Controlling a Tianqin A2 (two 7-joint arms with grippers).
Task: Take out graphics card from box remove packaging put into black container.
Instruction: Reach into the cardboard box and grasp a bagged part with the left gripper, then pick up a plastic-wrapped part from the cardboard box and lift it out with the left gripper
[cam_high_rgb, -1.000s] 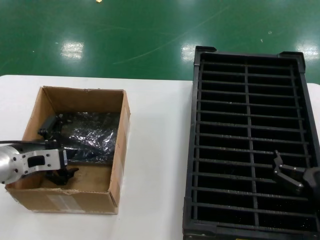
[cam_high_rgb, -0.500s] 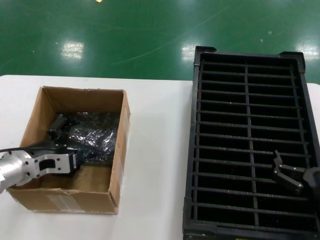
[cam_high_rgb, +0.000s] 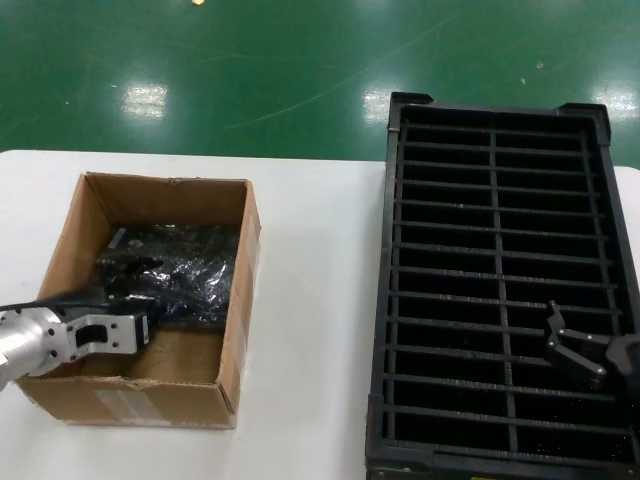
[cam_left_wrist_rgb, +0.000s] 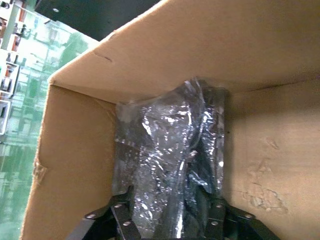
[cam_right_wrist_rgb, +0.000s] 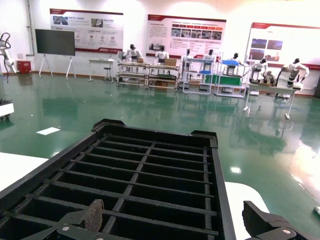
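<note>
One card: graphics card stays inside the packaging; only a pale end shows in the head view, board itself hard to make out.
Packaging: crinkled silvery bag lying in the box, toward its far half; the left wrist view shows it running to the far wall.
Left gripper: inside the box at the bag's near end, a finger on each side of the bag; contact cannot be told.
Box: near floor bare; walls close around.
Black container: on the bench, well apart from the box; near edge cut off.
Right gripper: spread wide over the container's near slots, holding nothing.
</note>
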